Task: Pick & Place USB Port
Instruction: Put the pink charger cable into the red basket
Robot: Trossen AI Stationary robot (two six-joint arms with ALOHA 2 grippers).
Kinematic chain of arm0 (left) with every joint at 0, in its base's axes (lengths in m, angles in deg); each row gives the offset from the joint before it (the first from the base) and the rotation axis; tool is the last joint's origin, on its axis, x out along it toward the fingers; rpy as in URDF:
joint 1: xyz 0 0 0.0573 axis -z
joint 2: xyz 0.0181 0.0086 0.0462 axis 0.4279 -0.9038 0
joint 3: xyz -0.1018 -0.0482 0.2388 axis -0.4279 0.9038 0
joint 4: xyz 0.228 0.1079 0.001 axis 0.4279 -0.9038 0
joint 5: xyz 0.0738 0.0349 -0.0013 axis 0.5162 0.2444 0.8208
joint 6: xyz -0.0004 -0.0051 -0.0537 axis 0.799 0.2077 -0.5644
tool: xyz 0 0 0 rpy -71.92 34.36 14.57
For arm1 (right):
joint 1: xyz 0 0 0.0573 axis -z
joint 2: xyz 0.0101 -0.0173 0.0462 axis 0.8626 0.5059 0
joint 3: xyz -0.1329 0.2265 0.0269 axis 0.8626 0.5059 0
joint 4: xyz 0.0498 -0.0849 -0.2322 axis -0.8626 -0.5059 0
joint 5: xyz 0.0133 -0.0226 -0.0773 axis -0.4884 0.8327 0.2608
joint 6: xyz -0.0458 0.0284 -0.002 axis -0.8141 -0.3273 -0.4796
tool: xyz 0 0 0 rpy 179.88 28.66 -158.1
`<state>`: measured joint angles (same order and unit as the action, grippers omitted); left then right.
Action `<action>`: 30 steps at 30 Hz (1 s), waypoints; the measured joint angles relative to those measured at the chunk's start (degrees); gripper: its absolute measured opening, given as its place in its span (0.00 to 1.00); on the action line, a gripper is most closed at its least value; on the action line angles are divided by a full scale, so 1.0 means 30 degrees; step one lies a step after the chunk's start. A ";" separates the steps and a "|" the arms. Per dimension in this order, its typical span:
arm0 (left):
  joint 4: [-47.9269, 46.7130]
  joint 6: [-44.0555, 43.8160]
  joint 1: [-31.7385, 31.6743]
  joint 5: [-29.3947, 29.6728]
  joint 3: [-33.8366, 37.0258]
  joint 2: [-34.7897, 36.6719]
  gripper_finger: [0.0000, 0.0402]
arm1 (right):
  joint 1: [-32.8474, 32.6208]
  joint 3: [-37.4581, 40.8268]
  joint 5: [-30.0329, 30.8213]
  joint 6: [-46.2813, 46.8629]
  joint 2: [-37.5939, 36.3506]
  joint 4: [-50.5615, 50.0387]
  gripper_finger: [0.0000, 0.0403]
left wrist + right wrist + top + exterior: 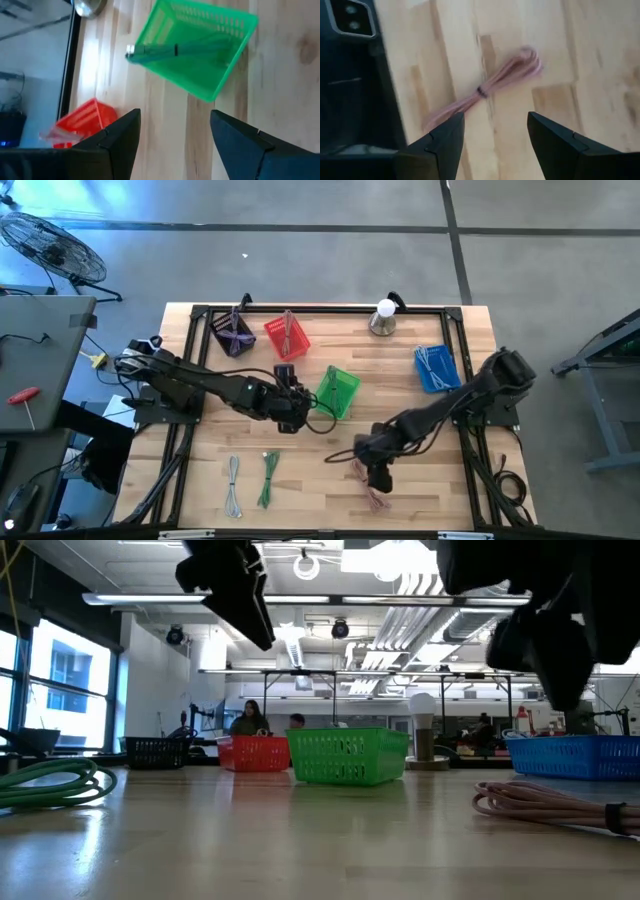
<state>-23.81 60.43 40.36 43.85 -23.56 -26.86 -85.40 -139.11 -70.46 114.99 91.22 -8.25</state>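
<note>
Wooden table (pixel 330 490), left gripper (pixel 296 412) spread empty at frame centre beside green basket (pixel 338 391) holding a green cable (pixel 175 50), right gripper (pixel 379 476) spread above pink USB cable (pixel 366 483) at lower centre-right

Both arms are dark, jointed and bulky at the elbows. The left pincer (pixel 172 145) and right pincer (pixel 495 145) each end in two black, wedge-shaped fingers.
</note>
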 joint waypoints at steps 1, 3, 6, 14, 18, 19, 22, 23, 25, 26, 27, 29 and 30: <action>-0.0324 -0.0208 0.0000 0.0021 0.0000 0.0000 0.58 | -0.0093 -0.0550 0.0460 -0.0311 0.0413 -0.0349 0.52; -0.0971 -0.0742 0.0000 0.0017 0.0000 0.0000 0.58 | -0.0192 -0.1374 0.1230 -0.0723 0.1109 -0.1143 0.52; -0.3059 -0.2266 0.0000 0.0018 0.0007 0.0022 0.58 | -0.0192 -0.2063 0.1940 -0.0588 0.2101 -0.1819 0.52; -0.8149 -0.7692 0.0352 0.0735 0.0015 0.0044 0.58 | -0.1193 -0.2231 0.1268 0.2000 0.3397 -0.0879 0.52; -0.7999 -0.8066 0.0862 0.1071 0.0015 0.0044 0.58 | -0.1907 -0.2238 0.1633 0.2952 0.3397 -0.0168 0.52; -0.7828 -0.8066 0.0984 0.1148 0.0015 0.0044 0.58 | -0.2018 -0.2238 0.1716 0.2957 0.3398 -0.0135 0.52; -0.7361 -0.7921 0.1173 0.1180 0.0015 0.0044 0.58 | -0.2193 -0.2193 0.2139 0.2952 0.3404 -0.0107 0.52; -0.7130 -0.7867 0.1180 0.1178 0.0015 0.0044 0.58 | -0.2190 -0.2111 0.2155 0.2972 0.3404 0.0098 0.52; -0.6901 -0.7859 0.1163 0.1169 0.0015 0.0044 0.58 | -0.2173 -0.1980 0.2159 0.3246 0.3404 0.0476 0.52; -0.6813 -0.7854 0.1133 0.1180 0.0015 0.0044 0.58 | -0.2144 -0.1854 0.2159 0.3521 0.3404 0.0752 0.52; -0.6794 -0.7844 0.1122 0.1196 0.0015 0.0044 0.58 | -0.2113 -0.1719 0.2166 0.3831 0.3404 0.0941 0.52; -0.6800 -0.7676 0.1108 0.1202 0.0015 0.0044 0.58 | -0.2040 -0.1469 0.2121 0.4424 0.3405 0.0989 0.52; -0.6781 -0.7589 0.1113 0.1252 0.0015 0.0044 0.58 | -0.2020 -0.1312 0.2027 0.4737 0.3412 0.1125 0.52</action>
<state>-44.15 37.67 43.70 47.60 -23.51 -26.73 -91.46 -143.05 -64.38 129.20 101.45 -4.88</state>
